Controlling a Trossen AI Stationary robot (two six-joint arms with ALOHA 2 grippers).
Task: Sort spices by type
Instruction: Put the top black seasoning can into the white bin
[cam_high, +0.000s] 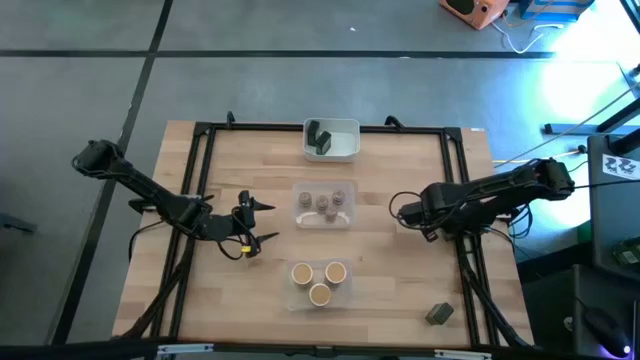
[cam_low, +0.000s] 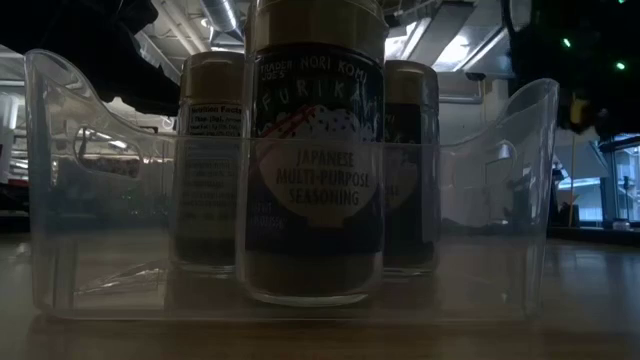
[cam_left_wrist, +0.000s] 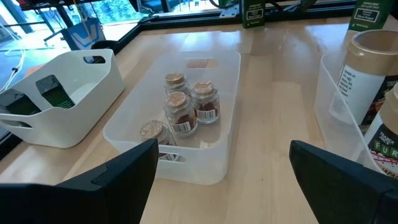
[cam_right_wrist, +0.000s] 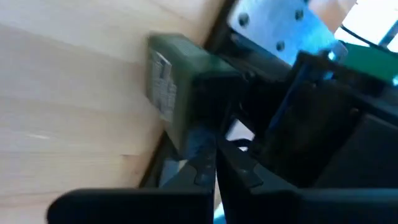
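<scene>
A: Spices look nearly sorted: four cork-topped jars (cam_left_wrist: 186, 109) are kept in the middle tray (cam_high: 322, 218); one dark block (cam_high: 438, 314) is left far toward the table's near right corner.

B: Left gripper (cam_high: 253, 222) is parked left of that tray, jaws wide, nothing held. Right gripper (cam_high: 404, 213) is right of it; jaws shut.

The worktop (cam_high: 400, 280) carries 3 trays (cam_high: 349, 142). There are 3 tan-topped jars (cam_high: 319, 294) at 6 o'clock, 4 small cork-topped jars (cam_left_wrist: 181, 113) at the centre, and 4 dark green blocky containers (cam_high: 319, 138): 2 at 12 o'clock, 1 loose at 5 o'clock, 1 by the right gripper.
</scene>
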